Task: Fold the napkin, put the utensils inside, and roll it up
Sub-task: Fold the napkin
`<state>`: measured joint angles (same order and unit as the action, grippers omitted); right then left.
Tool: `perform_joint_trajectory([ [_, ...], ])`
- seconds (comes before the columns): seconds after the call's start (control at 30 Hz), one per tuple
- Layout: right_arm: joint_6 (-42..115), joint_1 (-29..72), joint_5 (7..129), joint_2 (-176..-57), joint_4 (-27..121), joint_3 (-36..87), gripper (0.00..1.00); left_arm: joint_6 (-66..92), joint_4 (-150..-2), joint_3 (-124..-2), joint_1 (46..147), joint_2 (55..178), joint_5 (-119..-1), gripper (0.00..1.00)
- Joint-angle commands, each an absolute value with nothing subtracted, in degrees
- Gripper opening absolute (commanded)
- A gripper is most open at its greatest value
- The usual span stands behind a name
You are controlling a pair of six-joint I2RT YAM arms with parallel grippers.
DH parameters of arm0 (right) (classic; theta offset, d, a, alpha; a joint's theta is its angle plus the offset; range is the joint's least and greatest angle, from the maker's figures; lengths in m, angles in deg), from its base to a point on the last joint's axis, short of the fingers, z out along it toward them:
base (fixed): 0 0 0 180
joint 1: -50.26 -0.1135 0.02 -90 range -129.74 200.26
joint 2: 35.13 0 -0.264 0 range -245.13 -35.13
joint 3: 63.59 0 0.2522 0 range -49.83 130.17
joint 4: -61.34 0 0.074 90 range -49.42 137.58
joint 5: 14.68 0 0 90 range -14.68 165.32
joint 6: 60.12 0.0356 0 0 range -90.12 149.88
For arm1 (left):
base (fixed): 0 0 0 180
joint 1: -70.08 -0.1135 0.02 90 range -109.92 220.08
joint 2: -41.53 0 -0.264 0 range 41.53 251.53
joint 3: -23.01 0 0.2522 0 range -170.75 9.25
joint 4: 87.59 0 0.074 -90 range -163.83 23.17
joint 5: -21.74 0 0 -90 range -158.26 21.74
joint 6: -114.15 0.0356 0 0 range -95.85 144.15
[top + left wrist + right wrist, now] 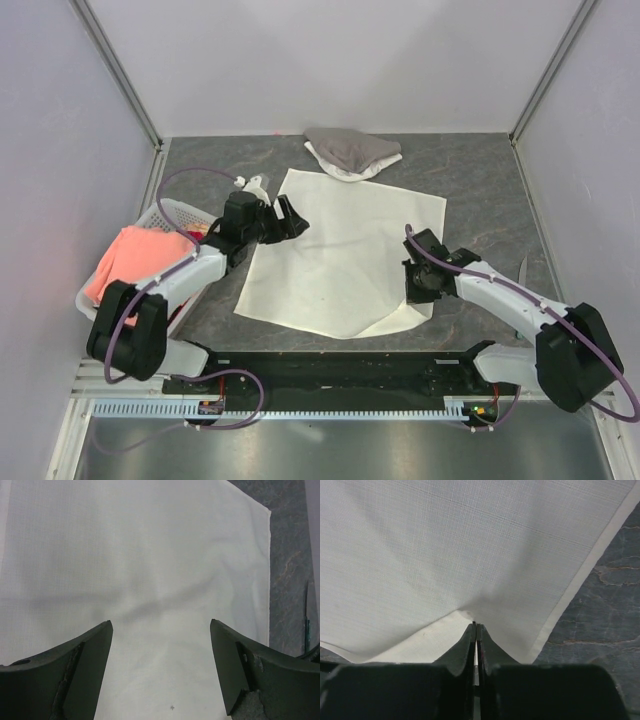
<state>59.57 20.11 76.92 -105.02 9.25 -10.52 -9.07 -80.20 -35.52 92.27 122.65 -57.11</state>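
Mostly hidden: napkin [340, 250] edge pinched inside right gripper [475, 626]; left gripper [161, 623] spread.

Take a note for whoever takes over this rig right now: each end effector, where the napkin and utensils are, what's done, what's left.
Left end effector: open, holding nothing, over the left side of the cream-white square cloth napkin.
Right end effector: shut on the napkin's near right edge.
Napkin: spread almost flat on the grey table, near right corner turned up.
Utensils: slim dark cutlery lies on the table right of the napkin; count unclear.
Done: no fold finished.
Left: fold, place the utensils, roll.
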Motion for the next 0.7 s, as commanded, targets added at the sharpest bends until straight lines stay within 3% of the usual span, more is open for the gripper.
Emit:
perform_joint_trajectory([
  [0.0, 57.6, 19.9, 75.4, -108.4, 12.5, -7.9, 0.0, -8.8, -78.7, -31.0, 92.2, 115.5, -55.6, 0.86],
  [0.3, 50.8, 19.9, 72.3, -119.7, 15.2, 5.5, 0.0, -8.2, -71.4, -25.8, 92.0, 101.3, -58.2, 0.86],
  [0.43, 48.2, 19.9, 71.0, -130.0, 19.0, 14.2, 0.0, -7.6, -69.3, -24.7, 92.0, 97.6, -60.4, 0.86],
  [0.67, 45.5, 19.8, 65.2, -148.4, 21.8, 40.9, 0.0, -8.0, -70.0, -25.3, 92.3, 99.6, -57.6, 0.84],
])
